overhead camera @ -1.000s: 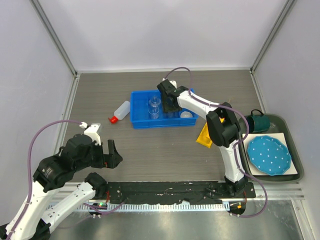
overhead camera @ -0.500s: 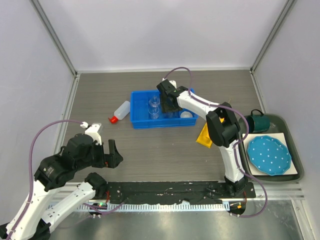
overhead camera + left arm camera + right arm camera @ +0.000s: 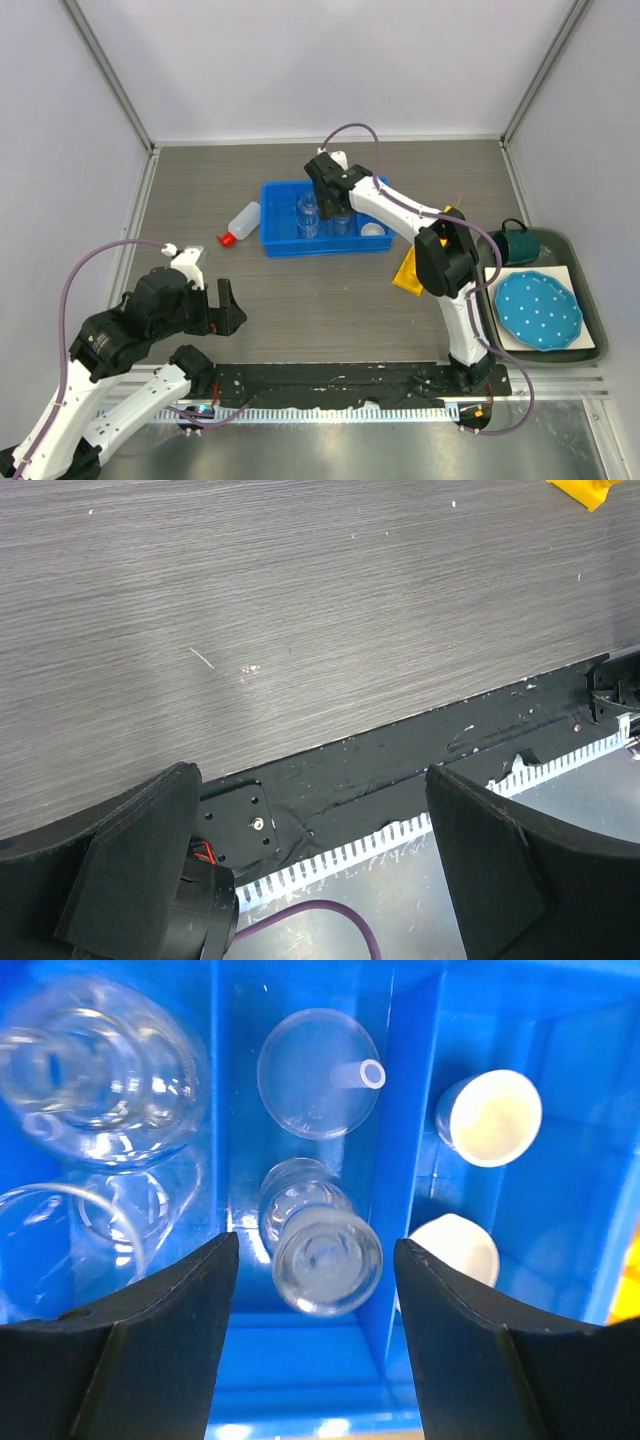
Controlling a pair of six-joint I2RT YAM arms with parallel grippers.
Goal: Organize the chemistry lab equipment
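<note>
So the funnel (image 3: 318, 1072), beakers (image 3: 95, 1060) and white dishes (image 3: 492, 1117) are sitting in the blue bin (image 3: 410, 1160), and the squeeze bottle (image 3: 240, 222) is lying on the tabletop (image 3: 300, 610) just left of it. The right end effector (image 3: 315, 1250) is hovering over the bin, spread and gripping nothing. The left end effector (image 3: 310, 775) is hanging spread wide by the tabletop's near edge.

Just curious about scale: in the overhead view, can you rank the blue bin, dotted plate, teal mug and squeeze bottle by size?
1. blue bin
2. dotted plate
3. teal mug and squeeze bottle look about alike, so I won't rank them.
</note>
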